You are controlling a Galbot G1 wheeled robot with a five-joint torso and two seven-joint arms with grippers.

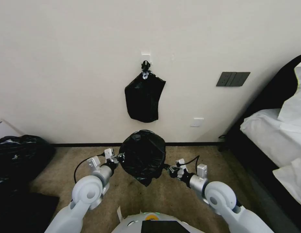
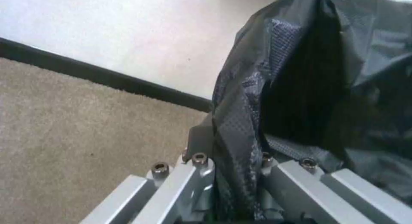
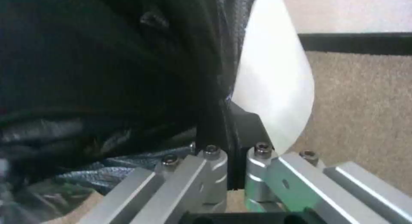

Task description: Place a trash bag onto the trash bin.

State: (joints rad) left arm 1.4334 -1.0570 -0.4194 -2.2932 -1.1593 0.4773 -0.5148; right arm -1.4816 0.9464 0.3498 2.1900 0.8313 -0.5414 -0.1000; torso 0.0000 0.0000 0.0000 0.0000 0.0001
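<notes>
The main risk, as a judgement, is that the thin, glossy, crinkly black plastic trash bag (image 1: 142,158) slips or tears. It is stretched between two narrow pinches of film, so pulling the arms too far apart could rip the plastic or drag it out of one pair of jaws. A lost edge would probably collapse the bag's mouth inward rather than seat it around the rim. A second risk is the small round cream-white plastic trash bin (image 3: 275,88) tipping or sliding on the carpet (image 1: 176,191) if the film drags on one side of it.

In the head view the trash bag sits in the lower centre of the frame, draped as a dark mound over the spot where the trash bin stands, just in front of the wall. The left gripper (image 1: 119,158) is at the bag's left edge and the right gripper (image 1: 169,169) at its lower right edge, both touching the plastic.

The left wrist view shows the left gripper (image 2: 234,182) with its jaws closed down to a narrow gap on a fold of the bag (image 2: 300,88). In the right wrist view the right gripper (image 3: 231,166) is likewise pinched almost fully together on a strip of the bag (image 3: 107,72), with the bin's pale wall just beyond the film.

A flat black bag bundle (image 1: 144,97) hangs on the wall in the upper centre, well apart from the work.
</notes>
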